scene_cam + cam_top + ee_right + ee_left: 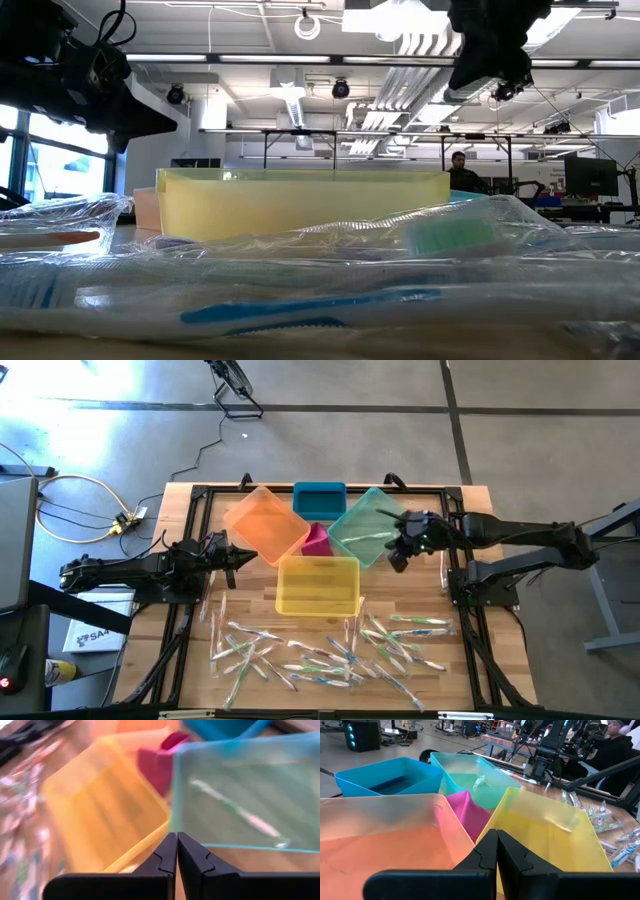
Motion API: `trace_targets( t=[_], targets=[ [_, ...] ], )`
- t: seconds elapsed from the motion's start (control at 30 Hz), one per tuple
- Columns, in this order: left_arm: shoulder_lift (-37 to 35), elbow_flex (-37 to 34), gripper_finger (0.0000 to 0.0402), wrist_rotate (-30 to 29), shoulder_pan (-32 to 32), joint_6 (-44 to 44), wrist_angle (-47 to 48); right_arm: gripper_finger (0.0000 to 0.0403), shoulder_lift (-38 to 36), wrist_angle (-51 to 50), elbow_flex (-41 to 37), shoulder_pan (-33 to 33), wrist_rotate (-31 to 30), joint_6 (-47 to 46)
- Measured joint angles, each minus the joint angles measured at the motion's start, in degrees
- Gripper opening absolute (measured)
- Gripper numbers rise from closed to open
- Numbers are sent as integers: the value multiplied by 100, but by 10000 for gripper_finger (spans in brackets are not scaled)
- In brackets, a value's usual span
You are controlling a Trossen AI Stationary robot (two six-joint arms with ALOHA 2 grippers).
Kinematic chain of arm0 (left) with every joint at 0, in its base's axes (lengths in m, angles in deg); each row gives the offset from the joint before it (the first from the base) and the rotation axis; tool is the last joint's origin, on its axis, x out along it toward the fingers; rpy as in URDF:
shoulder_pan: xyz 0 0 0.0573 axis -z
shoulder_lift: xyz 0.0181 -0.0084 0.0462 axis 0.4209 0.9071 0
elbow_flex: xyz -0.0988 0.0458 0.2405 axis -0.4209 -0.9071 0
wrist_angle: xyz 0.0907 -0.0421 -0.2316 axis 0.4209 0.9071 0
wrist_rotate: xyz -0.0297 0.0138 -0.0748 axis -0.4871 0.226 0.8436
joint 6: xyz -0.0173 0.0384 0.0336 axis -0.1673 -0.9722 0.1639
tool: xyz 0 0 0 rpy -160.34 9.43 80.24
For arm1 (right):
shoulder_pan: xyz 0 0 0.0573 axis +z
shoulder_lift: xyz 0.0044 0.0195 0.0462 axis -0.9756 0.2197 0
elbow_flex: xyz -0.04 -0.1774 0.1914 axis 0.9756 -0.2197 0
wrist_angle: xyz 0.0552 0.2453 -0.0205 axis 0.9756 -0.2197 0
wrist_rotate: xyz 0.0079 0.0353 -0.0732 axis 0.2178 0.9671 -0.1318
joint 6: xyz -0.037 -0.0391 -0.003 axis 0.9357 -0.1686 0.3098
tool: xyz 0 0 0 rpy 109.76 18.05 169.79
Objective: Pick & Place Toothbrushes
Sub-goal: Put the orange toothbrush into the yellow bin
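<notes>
Several wrapped toothbrushes (pixel 330 650) lie scattered on the wooden table's near part, filling the foreground of the low view (pixel 300 300). One toothbrush (pixel 235 810) lies flat on the floor of the teal bin (pixel 368 525). My right gripper (pixel 398 555) hangs shut and empty above the teal bin's near right edge, slanting down; its wrist view shows the fingertips closed (pixel 177 840). My left gripper (pixel 245 557) waits shut at the table's left, beside the orange bin (pixel 265 522), fingertips together (pixel 497 837).
Five translucent bins cluster at mid-table: orange, blue (pixel 320 498), teal, yellow (pixel 317 584) and a small magenta one (pixel 316 540) between them. Cables (pixel 80 500) lie on the floor beyond the left edge. A person (pixel 458 170) stands far behind the table.
</notes>
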Motion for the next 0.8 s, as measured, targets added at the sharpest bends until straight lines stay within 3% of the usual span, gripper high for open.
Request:
trace_targets(
  t=[0.23, 0.53, 0.8],
  targets=[
    [2, 1, 0, 0, 0, -59, 0, 3, 149, 215, 0, 56, 556, 561],
    [1, 1, 0, 0, 0, -46, 0, 3, 222, 577, -6, 52, -108, -769],
    [2, 1, 0, 0, 0, -2, 0, 2, 228, -1826, 0, 51, -1118, -2873]
  ],
)
